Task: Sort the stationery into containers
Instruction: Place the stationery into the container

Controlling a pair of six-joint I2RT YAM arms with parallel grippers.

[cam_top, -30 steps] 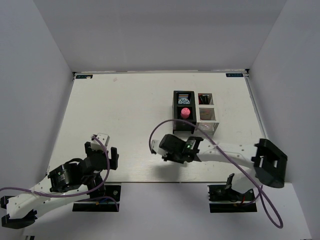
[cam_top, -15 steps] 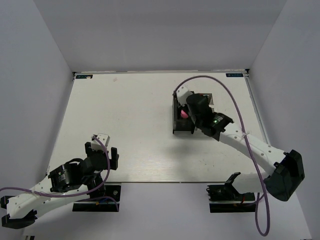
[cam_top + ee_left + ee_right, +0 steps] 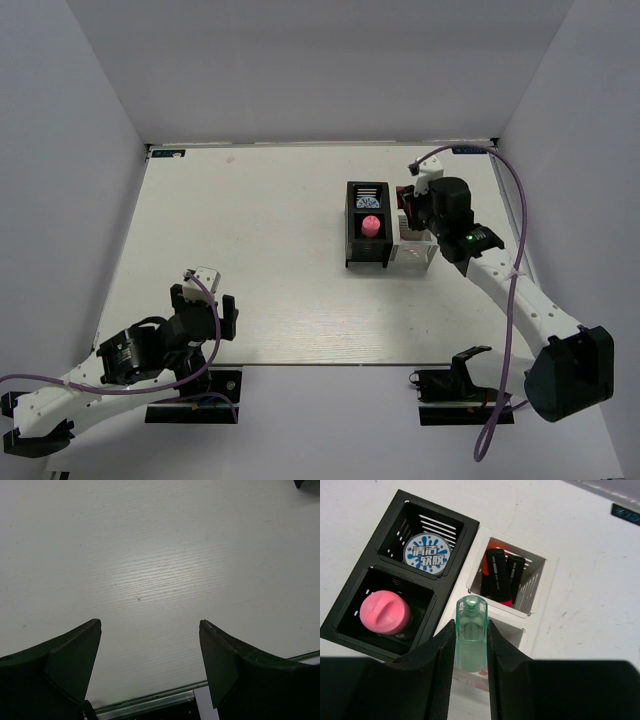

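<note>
While the left hand (image 3: 150, 625) hangs open, the right hand (image 3: 470, 627) grips a green-capped marker (image 3: 470, 639) above the white bin (image 3: 538, 587)

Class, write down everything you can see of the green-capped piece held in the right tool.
The green-capped piece is slim and oblong; its visible end is pale translucent green plastic, rounded at the tip, with a darker core showing through. It is clamped between the black fingers of the right tool, pointing away from the wrist camera, over the nearer compartment of the white bin. It seems to touch only the fingers. Its rear is hidden.
</note>
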